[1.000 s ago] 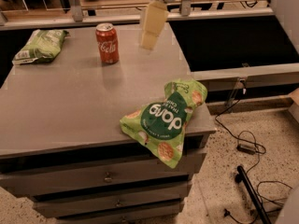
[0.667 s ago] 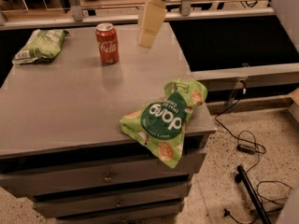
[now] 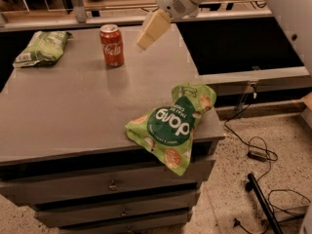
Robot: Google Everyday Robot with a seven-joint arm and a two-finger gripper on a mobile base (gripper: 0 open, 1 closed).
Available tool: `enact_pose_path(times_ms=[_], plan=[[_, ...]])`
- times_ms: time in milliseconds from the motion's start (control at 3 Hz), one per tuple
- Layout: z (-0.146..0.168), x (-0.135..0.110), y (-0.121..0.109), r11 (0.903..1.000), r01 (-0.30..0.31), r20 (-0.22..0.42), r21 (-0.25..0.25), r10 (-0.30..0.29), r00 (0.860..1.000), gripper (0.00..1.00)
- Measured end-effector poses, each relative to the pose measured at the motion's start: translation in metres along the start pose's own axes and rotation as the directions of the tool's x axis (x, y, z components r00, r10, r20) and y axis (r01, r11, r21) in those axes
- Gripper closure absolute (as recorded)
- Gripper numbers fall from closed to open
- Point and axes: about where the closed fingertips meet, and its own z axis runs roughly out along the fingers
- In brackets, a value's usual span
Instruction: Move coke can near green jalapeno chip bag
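Note:
The coke can [image 3: 111, 45], red with white script and a silver top, stands upright near the back of the grey cabinet top [image 3: 73, 106]. The green jalapeno chip bag [image 3: 42, 48], pale green and flattish, lies at the back left corner. My gripper [image 3: 152, 29] hangs above the back of the cabinet top, to the right of the can and a little higher, not touching it. It holds nothing that I can see.
A larger bright green chip bag [image 3: 170, 126] with a dark green circle lies at the front right corner, overhanging the edge. Drawers sit below the top. Black cables [image 3: 258, 155] lie on the speckled floor to the right. A shelf rail runs behind.
My gripper has moved left and down, closer to the coke can. The can and both bags have not moved.

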Motion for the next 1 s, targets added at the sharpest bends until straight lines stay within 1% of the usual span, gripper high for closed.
enact_pose_path(times_ms=[333, 667, 1000], plan=[[0.047, 0.001, -0.05, 0.977, -0.195, 0.16, 0.085, 0.18, 0.97, 0.0], [0.074, -0.001, -0.076, 0.9489, -0.304, 0.231, 0.087, 0.277, 0.933, 0.0], [0.114, -0.002, -0.083, 0.912, -0.41, 0.25, 0.018, 0.393, 0.885, 0.0]])
